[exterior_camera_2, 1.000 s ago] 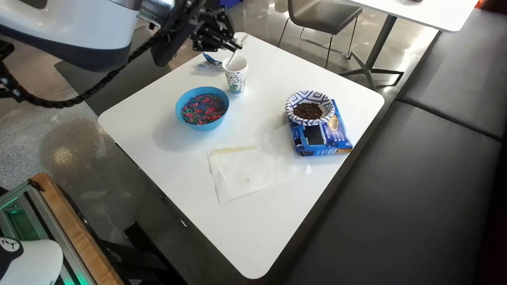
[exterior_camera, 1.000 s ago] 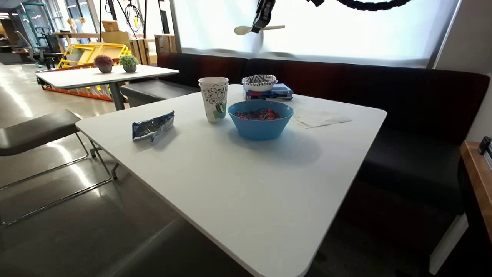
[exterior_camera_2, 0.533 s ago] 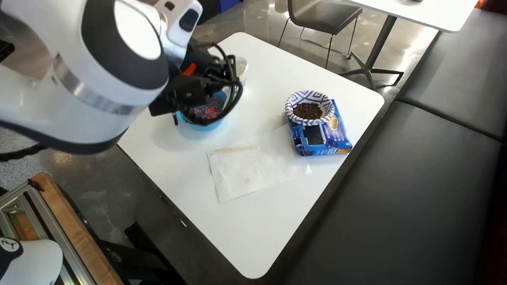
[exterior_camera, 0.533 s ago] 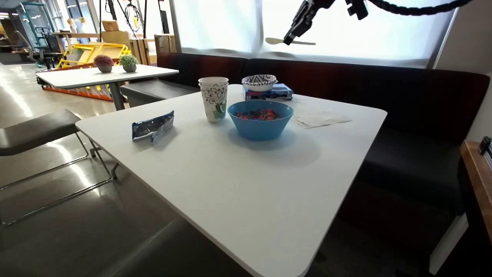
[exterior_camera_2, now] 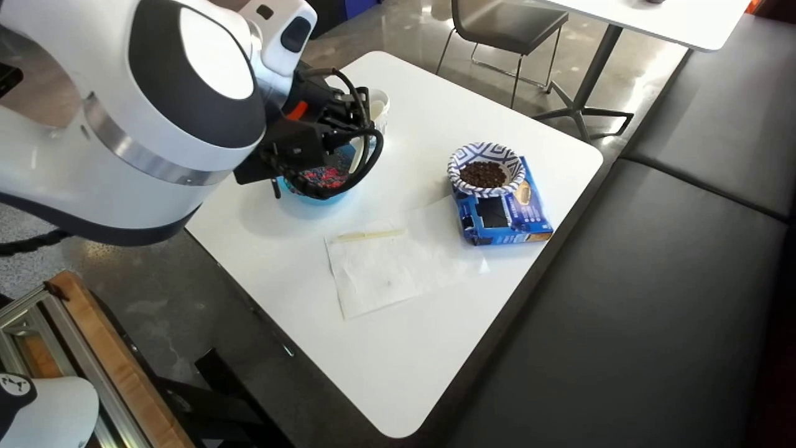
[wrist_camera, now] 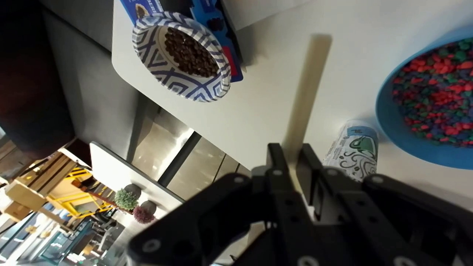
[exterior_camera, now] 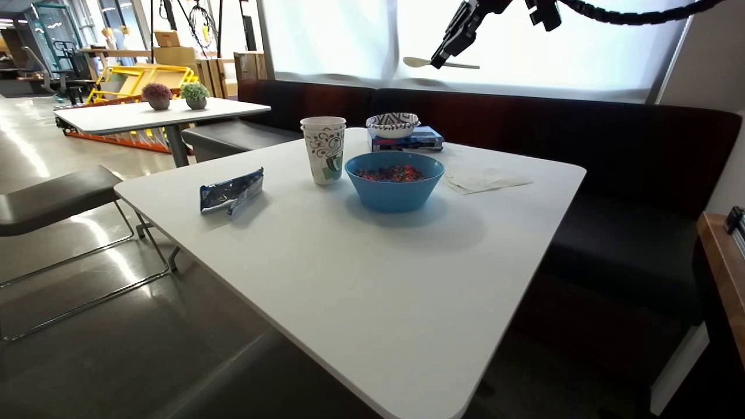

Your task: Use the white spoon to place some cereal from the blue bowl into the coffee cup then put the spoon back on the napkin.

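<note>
In an exterior view: white spoon [exterior_camera: 418,61] well above bench [exterior_camera: 361,273]. In an exterior view: napkin [exterior_camera_2: 379,277] flat. Wrist view: fingers [wrist_camera: 275,159] clamped on white spoon's handle. Judged carrying step, poured or not unclear; next: dip into blue bowl [wrist_camera: 421,147] or lower to napkin.

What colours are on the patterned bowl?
The patterned bowl: blue geometric lines on white, clearest in the wrist view.

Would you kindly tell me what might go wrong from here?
The gripper pinches the white spoon by its slim handle, so the spoon may twist or slip if it meets resistance. The tall coffee cup stands close beside the blue bowl; a low swing between them might knock it over. The napkin looks thin, so it could shift or crumple if the spoon drags across it.
</note>
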Available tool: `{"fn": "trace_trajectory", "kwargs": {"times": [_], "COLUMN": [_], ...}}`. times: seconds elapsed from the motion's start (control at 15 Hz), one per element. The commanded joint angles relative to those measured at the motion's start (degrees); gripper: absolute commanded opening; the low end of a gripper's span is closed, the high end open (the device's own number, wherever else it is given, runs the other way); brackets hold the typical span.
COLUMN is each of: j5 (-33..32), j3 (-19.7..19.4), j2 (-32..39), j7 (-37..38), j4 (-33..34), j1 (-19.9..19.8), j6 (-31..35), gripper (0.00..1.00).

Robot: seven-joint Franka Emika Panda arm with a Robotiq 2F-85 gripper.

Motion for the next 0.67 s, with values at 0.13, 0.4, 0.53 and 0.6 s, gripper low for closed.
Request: {"fn": "trace_trajectory", "kwargs": {"times": [0.13,0.4,0.53,0.6], "j5": [2.0,2.5,3.2,3.5], "j3": [0.9,3.3,5.4,6.8], "j2": [1.0,6.1,9.5,11.5], "j7": [2.5,4.9,5.8,6.2], "j4": [-0.1,-0.9,0.0,0.9], "j1": [-1.7,-7.1,-11.2,-13.7], "j6": [0.7,2.2,3.8,4.6], "gripper": [0.04,0.04,0.04,0.04]}}
